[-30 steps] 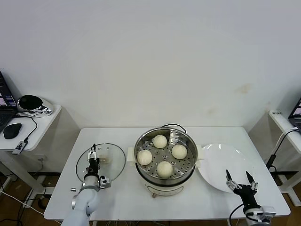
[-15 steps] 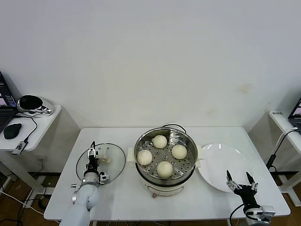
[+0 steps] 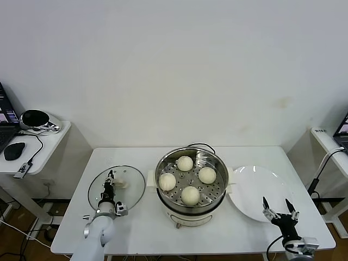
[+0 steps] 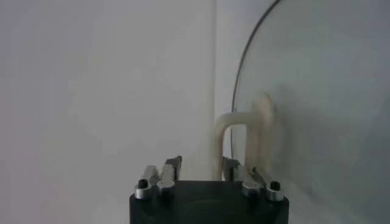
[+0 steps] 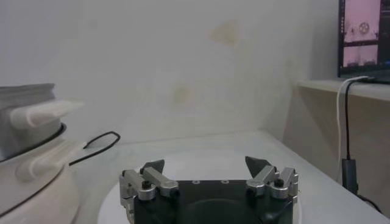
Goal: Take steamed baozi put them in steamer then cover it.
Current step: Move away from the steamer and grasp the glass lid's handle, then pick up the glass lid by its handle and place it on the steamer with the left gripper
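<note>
White table (image 3: 141,228) against a plain wall. Left gripper (image 3: 110,178) narrowed about the cover (image 3: 130,191) handle; grip unconfirmed. Right gripper (image 3: 278,209) spread wide, empty, over plate (image 3: 250,187).

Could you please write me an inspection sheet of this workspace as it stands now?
Surface: white table, steamer near its middle.
Job's things: four baozi in the open steamer; glass cover flat on the table to the steamer's left.
Clutter: white plate, nothing on it, right of the steamer.
Hands: left hand over the cover at its handle, grip unconfirmed; right hand open at the plate's near edge.
Cables: black cord behind the steamer.
Surroundings: side table with a mouse.
</note>
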